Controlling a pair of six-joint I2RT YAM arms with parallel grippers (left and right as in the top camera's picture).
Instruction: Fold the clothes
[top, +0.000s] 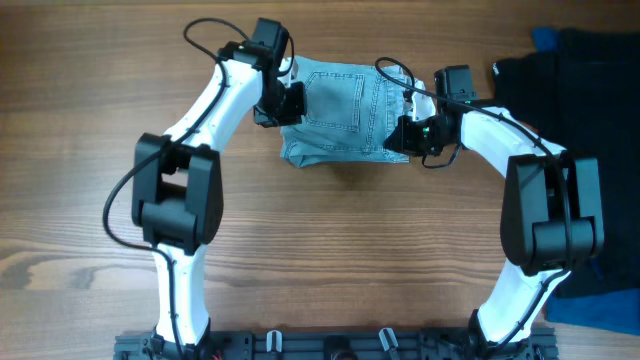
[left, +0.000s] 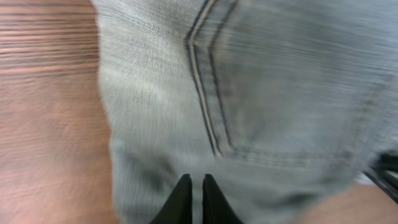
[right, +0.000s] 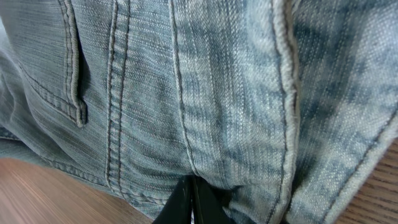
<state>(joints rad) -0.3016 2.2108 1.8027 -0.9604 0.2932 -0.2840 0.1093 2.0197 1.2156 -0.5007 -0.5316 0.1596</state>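
Overhead we see the denim shorts (top: 340, 115) on the table (top: 100, 60) between both arms, long axis running left to right; the left gripper (top: 290, 103) is above their left part, the right gripper (top: 405, 135) pinches their right edge, jaws closed on cloth, each arm equally near

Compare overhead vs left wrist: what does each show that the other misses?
Overhead only: the full outline of the shorts, the right fingers at their right edge, a black garment and dark blue fabric at the far right.
Left wrist only: a close-up of the pocket stitching, with the left fingers above the denim.
Both: the shorts and the wooden table.
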